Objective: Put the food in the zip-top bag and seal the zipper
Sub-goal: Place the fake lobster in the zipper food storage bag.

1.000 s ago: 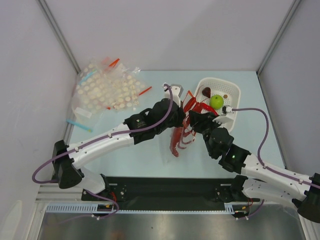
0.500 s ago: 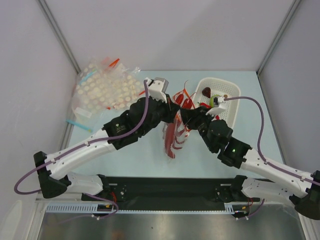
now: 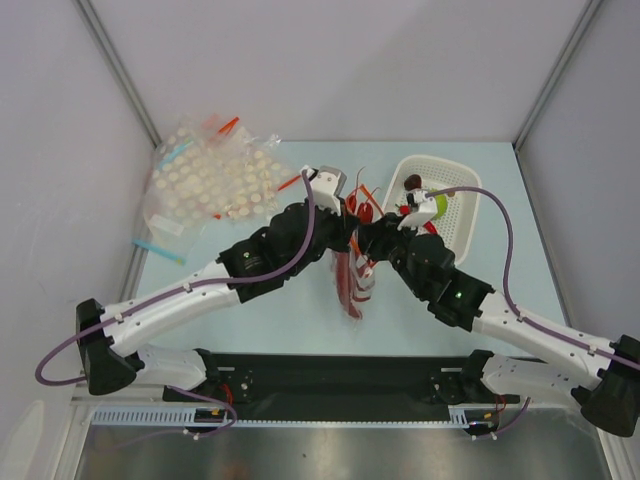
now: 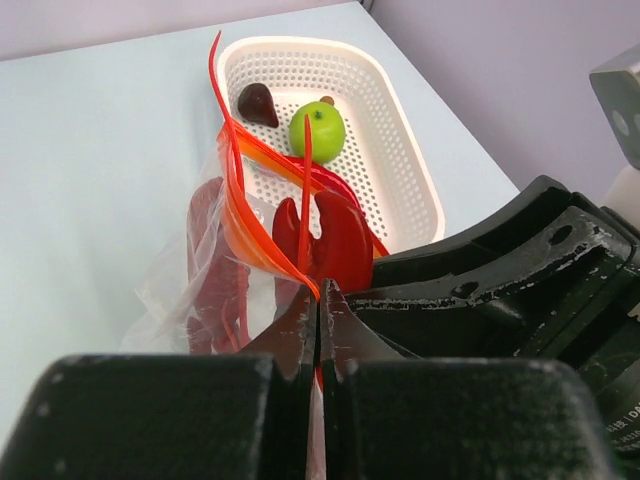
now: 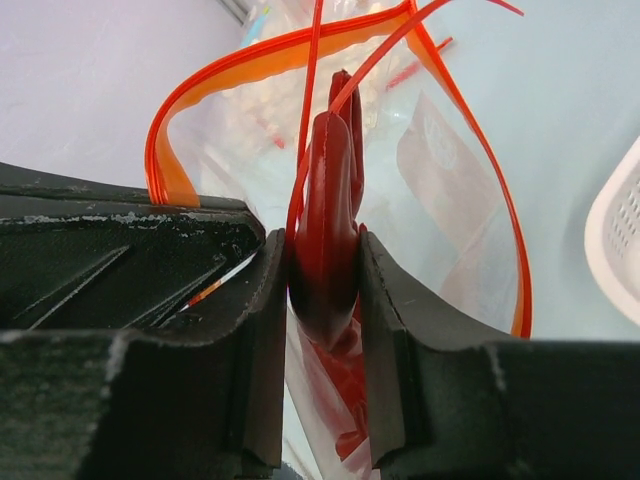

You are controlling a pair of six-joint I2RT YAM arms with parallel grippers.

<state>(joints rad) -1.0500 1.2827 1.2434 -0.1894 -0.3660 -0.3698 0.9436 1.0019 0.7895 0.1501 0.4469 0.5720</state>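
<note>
Far left of your table: a heap of cream-dotted clear bags (image 3: 210, 180), well apart from the work.

Centre: your left gripper (image 4: 318, 300) has its jaws pressed fully together, pinching the mouth edge of the zip-top bag (image 4: 175, 290) right at the zipper (image 4: 240, 215). The zipper is unsealed, and the red-orange strip bows out into an open loop. The bag hangs below both grippers. Whether its bottom touches the table, you cannot tell from above.

The lobster (image 5: 325, 200) stands upright within that loop. Body and tail are down inside the clear plastic (dark red through the film in the left wrist view), with one claw up at mouth level. Your right gripper (image 5: 325, 255), just beside the left one, is partly closed and clamps that claw flat between both pads.

Right of the arms: a white basket (image 3: 466, 186) on the table, holding a green fruit (image 4: 317, 131) and a small dark brown piece (image 4: 258, 103).
</note>
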